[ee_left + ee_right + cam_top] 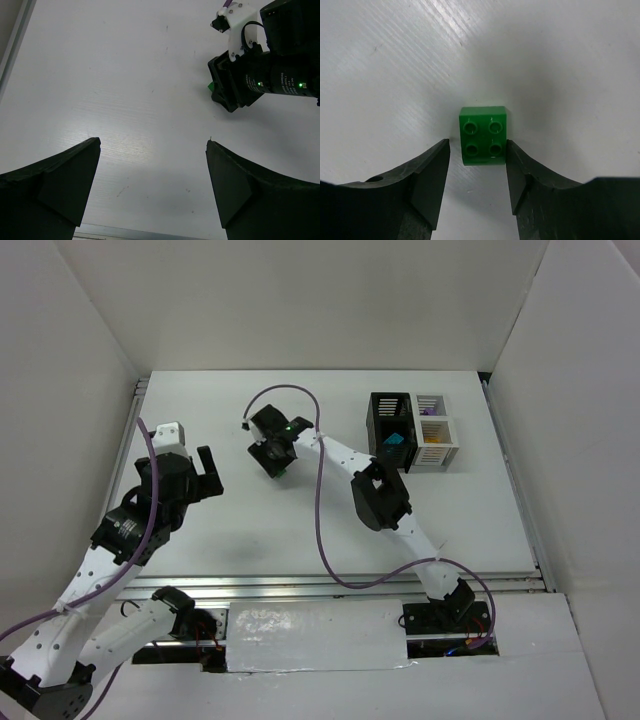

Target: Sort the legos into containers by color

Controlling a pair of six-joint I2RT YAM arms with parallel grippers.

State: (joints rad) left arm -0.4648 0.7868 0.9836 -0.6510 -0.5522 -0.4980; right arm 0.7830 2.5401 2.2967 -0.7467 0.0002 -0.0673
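A green lego (pixel 483 134) lies studs-up on the white table, between the tips of my right gripper (pixel 477 150). The right finger touches its side and a narrow gap stays at the left finger, so the gripper is open around it. In the top view the right gripper (pixel 275 457) is down at the table's middle back. The left wrist view shows a green corner of the lego (pixel 210 86) beside it. My left gripper (pixel 152 165) is open and empty over bare table at the left (pixel 207 475). The containers (pixel 412 430) stand at the back right.
The near black bin holds a teal lego (pixel 394 444). The near white bin (pixel 437 443) holds orange or yellow pieces, and the far white bin (pixel 429 404) a purple one. The purple cable (pixel 320 490) loops over the right arm. White walls enclose the table.
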